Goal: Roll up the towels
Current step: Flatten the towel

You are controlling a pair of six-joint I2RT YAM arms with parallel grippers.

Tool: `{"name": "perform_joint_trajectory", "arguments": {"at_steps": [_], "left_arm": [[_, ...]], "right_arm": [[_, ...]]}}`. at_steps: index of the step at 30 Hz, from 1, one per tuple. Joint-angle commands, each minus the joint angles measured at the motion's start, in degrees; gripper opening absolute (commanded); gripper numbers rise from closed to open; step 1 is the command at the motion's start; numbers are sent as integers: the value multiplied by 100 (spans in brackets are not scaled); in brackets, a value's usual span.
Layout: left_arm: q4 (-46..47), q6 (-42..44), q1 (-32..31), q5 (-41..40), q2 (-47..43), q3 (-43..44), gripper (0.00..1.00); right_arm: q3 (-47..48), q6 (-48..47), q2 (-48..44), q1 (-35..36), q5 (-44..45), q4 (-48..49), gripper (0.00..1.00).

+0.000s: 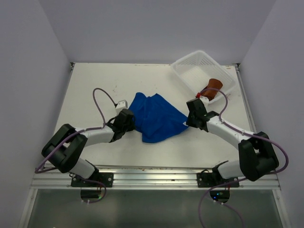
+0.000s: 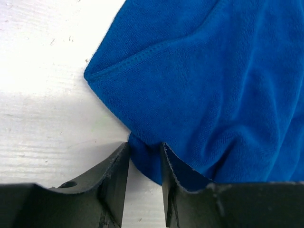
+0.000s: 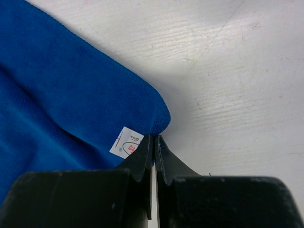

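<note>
The royal blue towel (image 1: 156, 118) lies crumpled in the middle of the table. My left gripper (image 1: 127, 119) is at its left edge. In the left wrist view the jaws (image 2: 145, 149) stand a little apart, closing around the edge of the blue towel (image 2: 204, 85). My right gripper (image 1: 192, 117) is at the towel's right corner. In the right wrist view the jaws (image 3: 153, 138) are pinched on the corner of the blue towel (image 3: 61, 95), next to its white label (image 3: 125, 142). The rust-brown towel (image 1: 212, 87) lies rolled in the basket.
The white mesh basket (image 1: 190, 64) stands at the back right of the white table (image 1: 95, 85), close behind my right gripper. Grey walls enclose the table on the left, right and back. A metal rail runs along the near edge.
</note>
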Motion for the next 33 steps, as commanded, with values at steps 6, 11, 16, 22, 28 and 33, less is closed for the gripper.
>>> {"name": "perform_joint_trajectory", "arguments": {"at_steps": [6, 11, 16, 22, 28, 33], "left_arm": [[-764, -84, 27, -31, 268, 74, 15], [-992, -181, 18, 92, -21, -120, 12], [-1282, -155, 0, 39, -601, -269, 14], [-1519, -137, 0, -31, -1269, -323, 0], [-1923, -129, 9, -66, -1806, -68, 0], [-2556, 126, 35, -504, -2227, 668, 0]], "right_arm": [[-173, 83, -475, -33, 132, 28, 0], [-173, 83, -466, -86, 35, 36, 0], [-155, 109, -422, -156, -70, 28, 0], [-103, 153, -413, -174, -193, 36, 0], [73, 109, -668, -192, -36, -262, 0], [442, 127, -879, -218, 122, -640, 0]]}}
